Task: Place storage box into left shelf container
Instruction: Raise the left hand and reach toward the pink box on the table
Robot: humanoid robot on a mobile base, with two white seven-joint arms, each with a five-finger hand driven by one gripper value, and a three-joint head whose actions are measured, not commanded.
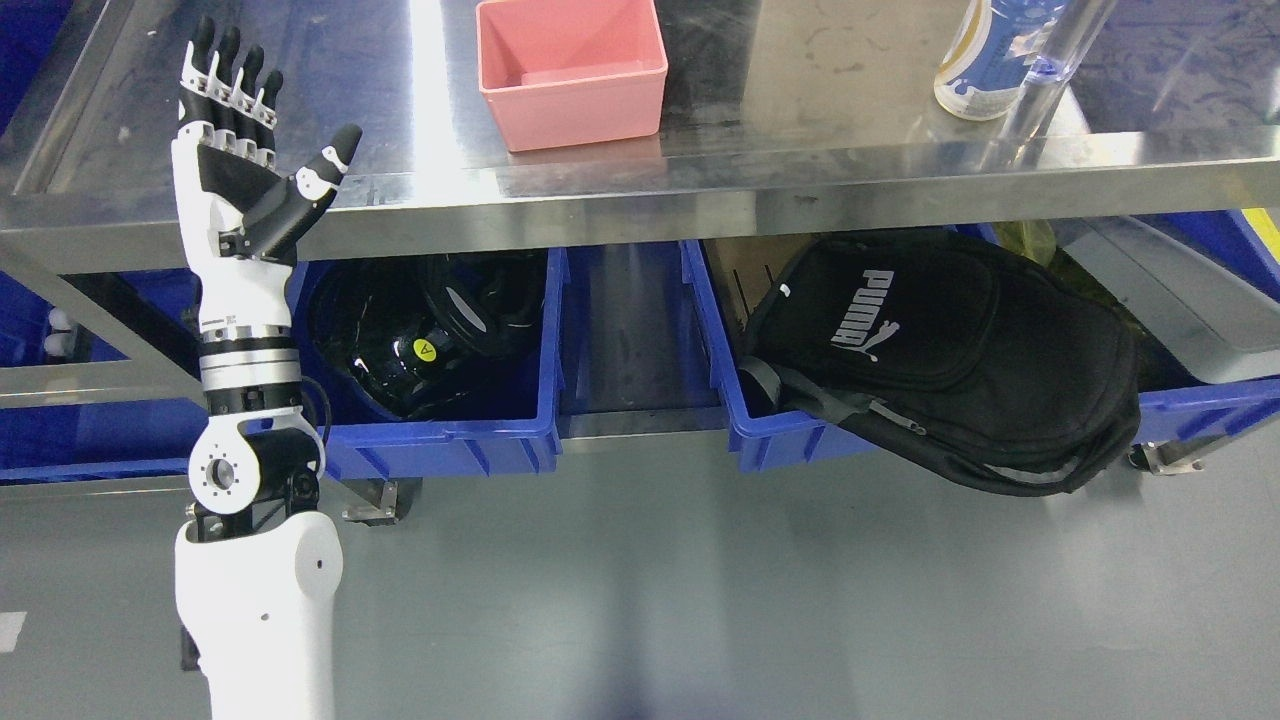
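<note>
Grey floor below, stainless worktop [150, 210] across the upper frame with blue bins on the shelf beneath. Pink storage box [570, 70] sits upright and empty on the worktop, near its front edge, well apart from the left hand [240, 150]. Left hand raised at the worktop's front edge, palm up; fingers [225, 75] straight and side by side, thumb splayed, holding nothing. Probably staged for a reach rightward to the box. Left shelf container [440, 440] lies directly beneath, already holding dark glossy gear, so free room looks limited. Right bin [800, 440] carries a black backpack [950, 360] spilling over its rim. A bottle [985, 60] stands at far right. Right arm unseen.
</note>
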